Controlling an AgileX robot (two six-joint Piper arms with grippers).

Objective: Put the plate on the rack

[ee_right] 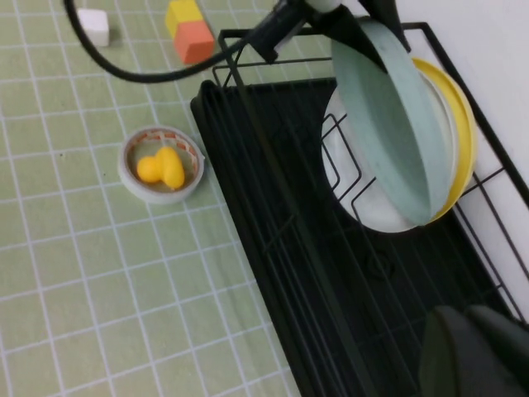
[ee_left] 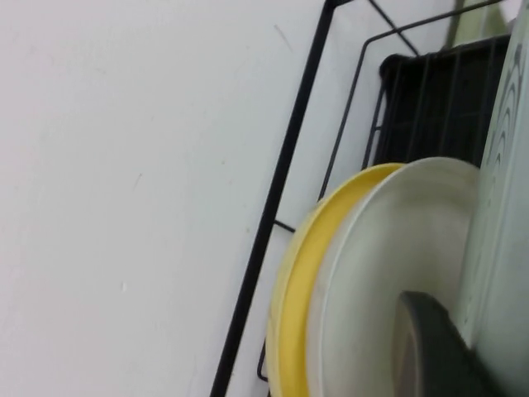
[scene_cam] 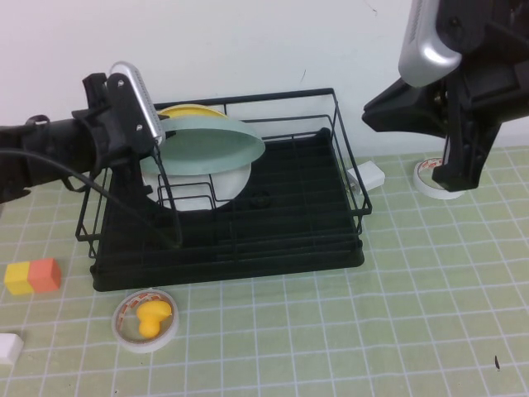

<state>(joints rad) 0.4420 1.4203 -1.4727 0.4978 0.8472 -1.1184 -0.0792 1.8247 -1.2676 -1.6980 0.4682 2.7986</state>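
From the raised camera, a large round pale mint-green plate [scene_cam: 213,145] is held above the left half of a black wire rack [scene_cam: 281,240] that sits toward the far edge of the bench, left of its middle. The plate is matte, with a shallow raised rim, and it is tilted: its face turns down and toward the near edge, so it shows as a wide oval whose long axis runs left to right. The left gripper [scene_cam: 157,132] comes in from the bench's left edge and is clamped on the plate's left rim. Behind and below the mint plate, a white plate [scene_cam: 198,184] and a yellow plate [scene_cam: 192,110] stand on edge among the rack's dividers. The right gripper [scene_cam: 453,178] hangs above the far right part of the bench, apart from the rack; whether its jaws are parted cannot be told. Near the front left corner lie a roll of tape with a yellow duck [scene_cam: 151,318], an orange and yellow block [scene_cam: 33,276] and a white block [scene_cam: 10,348]. In the left wrist camera, the mint plate's rim [ee_left: 504,198] runs along one side, with the white plate [ee_left: 388,273] and yellow plate [ee_left: 302,281] just beyond it against the rack's wires [ee_left: 281,198]. In the right wrist camera, the mint plate [ee_right: 388,141] appears edge-on, leaning over the white plate [ee_right: 376,203] and yellow plate [ee_right: 459,132] inside the rack [ee_right: 273,248].
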